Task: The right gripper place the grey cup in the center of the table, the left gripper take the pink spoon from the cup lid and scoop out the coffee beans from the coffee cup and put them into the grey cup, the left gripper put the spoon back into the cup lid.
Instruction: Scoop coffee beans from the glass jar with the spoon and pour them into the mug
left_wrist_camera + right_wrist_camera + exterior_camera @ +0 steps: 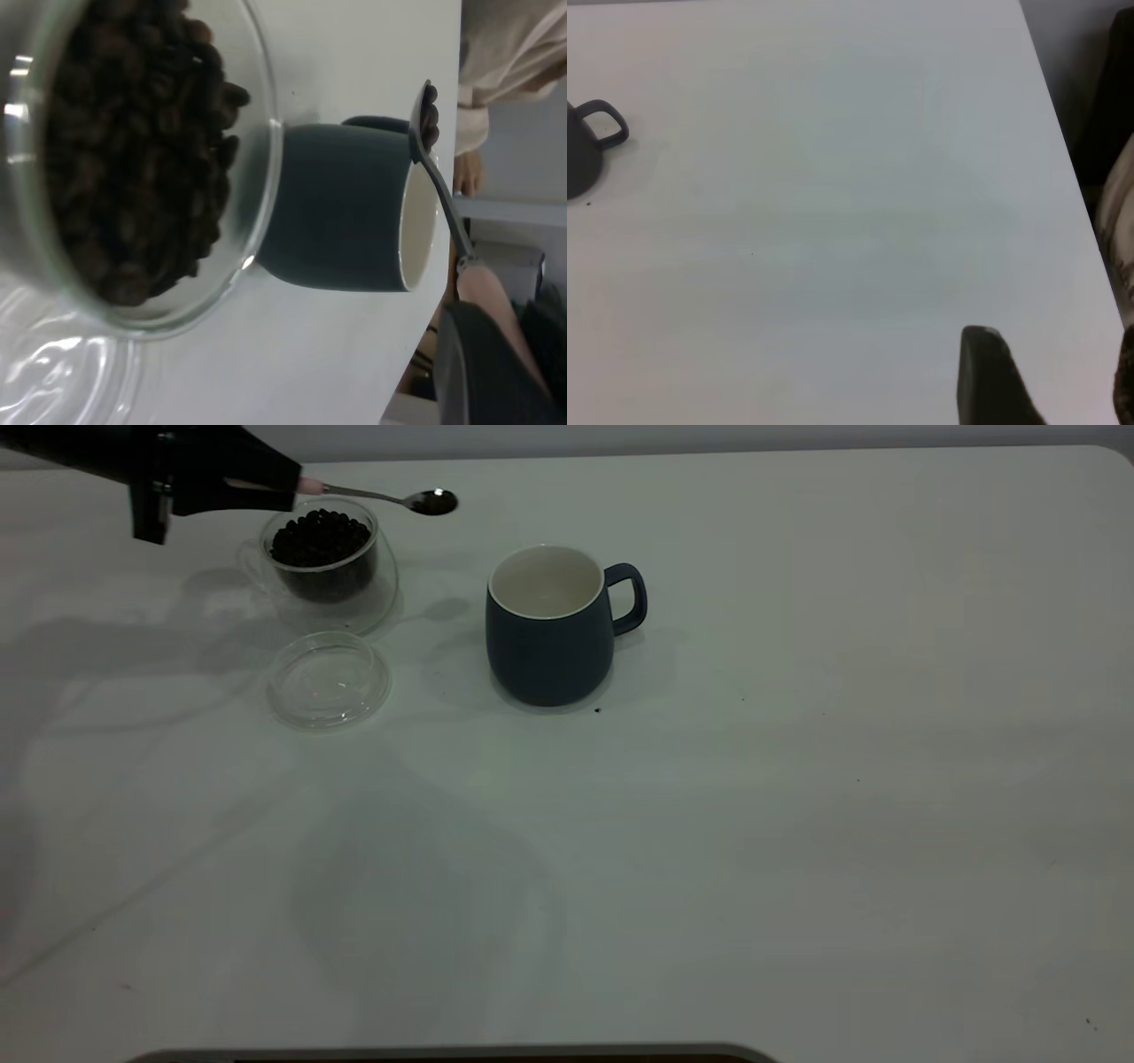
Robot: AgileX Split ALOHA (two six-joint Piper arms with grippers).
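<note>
My left end effector point(288, 485) grips the pink spoon point(390, 496) by its handle, above the coffee cup point(323, 562) of coffee beans point(319, 536). The grey cup point(554, 629) stands mid-tabletop point(797, 824), the cup lid point(328, 680) beside the coffee cup. I see no writing. Right end effector point(992, 381): grip unclear.

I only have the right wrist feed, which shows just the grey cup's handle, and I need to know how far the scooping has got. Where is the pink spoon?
Observer: The left gripper holds the pink spoon by its handle, in the air above the coffee cup, with its bowl pointing toward the grey cup.
Operator: Anything in the spoon?
Observer: In the left wrist view, coffee beans seem to sit in its bowl.
Operator: Has the grey cup got any yet?
Observer: Its white inside looks empty from the exterior view.
Operator: And the cup lid?
Observer: The cup lid lies bare on the table, beside the coffee cup.
</note>
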